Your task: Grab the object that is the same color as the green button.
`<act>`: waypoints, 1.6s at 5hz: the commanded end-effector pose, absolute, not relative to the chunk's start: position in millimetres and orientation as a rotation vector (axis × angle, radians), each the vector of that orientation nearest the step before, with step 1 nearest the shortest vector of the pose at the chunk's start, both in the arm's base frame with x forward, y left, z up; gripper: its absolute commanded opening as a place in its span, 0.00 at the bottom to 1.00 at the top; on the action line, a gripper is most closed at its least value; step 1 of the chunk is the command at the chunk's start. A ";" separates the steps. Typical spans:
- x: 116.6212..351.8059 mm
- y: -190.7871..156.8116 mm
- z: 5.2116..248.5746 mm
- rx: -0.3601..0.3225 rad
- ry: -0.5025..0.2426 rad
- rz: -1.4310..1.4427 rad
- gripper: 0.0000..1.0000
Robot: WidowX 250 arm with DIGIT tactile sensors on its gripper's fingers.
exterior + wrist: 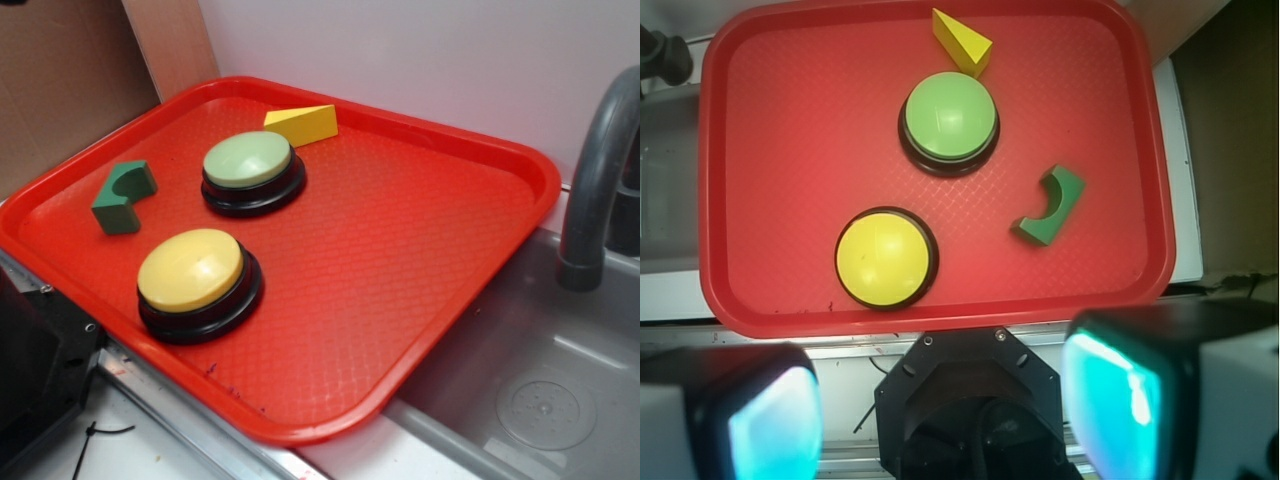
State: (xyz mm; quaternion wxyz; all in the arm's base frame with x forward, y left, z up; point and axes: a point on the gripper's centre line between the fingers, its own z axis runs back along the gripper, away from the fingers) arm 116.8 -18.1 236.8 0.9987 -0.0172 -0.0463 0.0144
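Observation:
A small dark green block point(123, 197) with a curved notch lies on the red tray point(420, 250) near its left edge. It also shows in the wrist view point(1051, 205), right of centre. The pale-green dome button point(250, 170) on a black base stands behind the tray's middle; it also shows in the wrist view point(950, 120). My gripper point(940, 410) is open and empty, high above the robot base, off the tray's near edge. Its two fingers point(1120, 400) fill the lower corners of the wrist view. The gripper is out of the exterior view.
A yellow dome button point(195, 275) stands near the tray's front. A yellow wedge block point(303, 124) lies at the back. A grey sink point(540, 400) with a faucet point(595, 180) is to the right. The black robot base point(35, 370) is at the lower left.

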 end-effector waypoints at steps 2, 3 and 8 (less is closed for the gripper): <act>118.0 -3.9 233.2 -0.065 -0.108 0.135 1.00; 118.8 13.5 227.0 -0.078 -0.133 0.251 1.00; 131.8 84.8 113.5 0.017 -0.114 0.637 1.00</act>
